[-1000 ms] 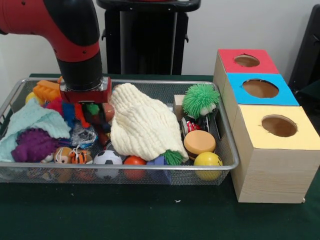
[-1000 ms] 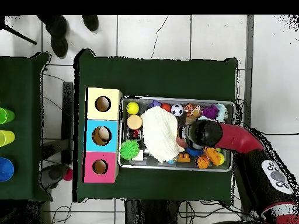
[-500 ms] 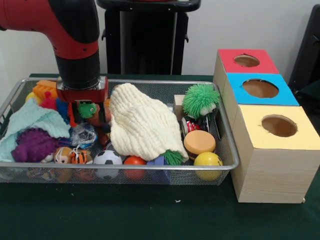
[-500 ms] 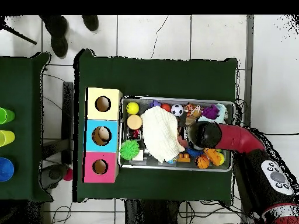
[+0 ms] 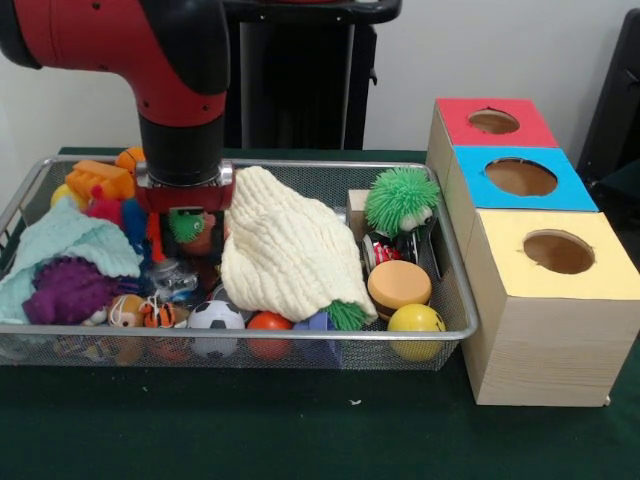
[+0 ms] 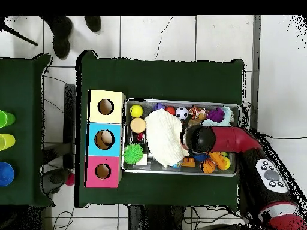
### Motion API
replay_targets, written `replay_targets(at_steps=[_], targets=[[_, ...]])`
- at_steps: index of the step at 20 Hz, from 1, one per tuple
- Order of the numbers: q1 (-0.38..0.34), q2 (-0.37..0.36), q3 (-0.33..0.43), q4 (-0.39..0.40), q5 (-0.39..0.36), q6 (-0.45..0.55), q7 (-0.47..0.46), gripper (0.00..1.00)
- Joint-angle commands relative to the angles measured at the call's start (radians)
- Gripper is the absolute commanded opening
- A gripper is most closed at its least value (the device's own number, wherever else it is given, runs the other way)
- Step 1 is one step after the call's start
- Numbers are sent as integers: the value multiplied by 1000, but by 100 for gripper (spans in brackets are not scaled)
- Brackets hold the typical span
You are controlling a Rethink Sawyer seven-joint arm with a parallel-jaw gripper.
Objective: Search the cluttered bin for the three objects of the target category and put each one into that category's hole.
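My gripper (image 5: 186, 222) sits low in the basket (image 5: 455, 300) among toys, and I cannot tell whether it is grasping anything; a small green spiky toy (image 5: 186, 224) shows right at it. The cream cloth (image 5: 285, 250) covers the basket's middle and hides whatever lies beneath. My arm (image 5: 175, 90) comes straight down at the cloth's left edge. A silvery crumpled lump (image 5: 172, 280) lies just in front of the gripper, beside a purple spiky ball (image 5: 65, 290). The hole (image 5: 521, 177) in the blue box (image 5: 480, 165) stands right of the basket. From overhead my arm (image 6: 231, 139) covers the basket's right part.
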Motion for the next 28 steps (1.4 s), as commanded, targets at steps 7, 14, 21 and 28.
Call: replay_targets(at_steps=[7, 14, 21, 28], targets=[[62, 124, -90, -90, -146, 5, -16, 100], [117, 136, -137, -136, -247, -4, -49, 100], [148, 132, -160, -144, -327, -45, -41, 100], [169, 137, -172, -170, -376, -65, -24, 100]])
